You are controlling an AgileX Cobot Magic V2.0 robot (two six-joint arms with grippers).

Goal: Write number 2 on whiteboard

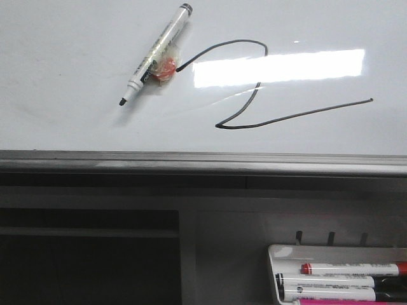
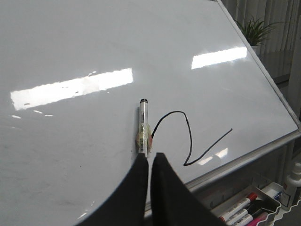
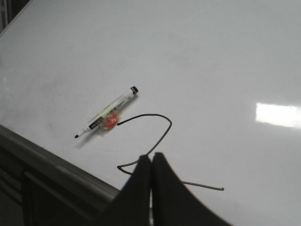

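Whiteboard (image 1: pixel 76 76) fills upper half of front view, glossy, grey metal edge running across mid frame; bright rectangular reflection sits right of centre. Number 2 (image 1: pixel 254 95) is drawn centre to right of frame: curved top, diagonal down to a sharp corner low centre, long tail rising to the right. Line looks complete, so judged task essentially done. Marker (image 1: pixel 156 54) lies loose on the board, upper left of centre, uncapped, tip pointing lower left, butt end upper right; orange-red wad w/ tape (image 1: pixel 164 68) wrapped round barrel, touching start of the stroke. Neither arm visible in front view. Left gripper (image 2: pixel 149 157) at bottom centre of left wrist view, jaws together, nothing between them, tips just beside marker's near end but whether touching cannot be told. Right gripper (image 3: pixel 151 160) at bottom centre of right wrist view, jaws together, empty, over the lower part of the drawn line. Marker tray (image 1: pixel 280 254) at lower right of front view holds spare markers, well apart from the board work. Handling, as judged: marker is light, stiff, smooth plastic; likely to roll or slide on the slick sloped board. Best hold is at the taped wad, approx mid-barrel, where grip is softer and less slippery. Ink line is fragile: any brush by fingers could smear it, esp the right gripper
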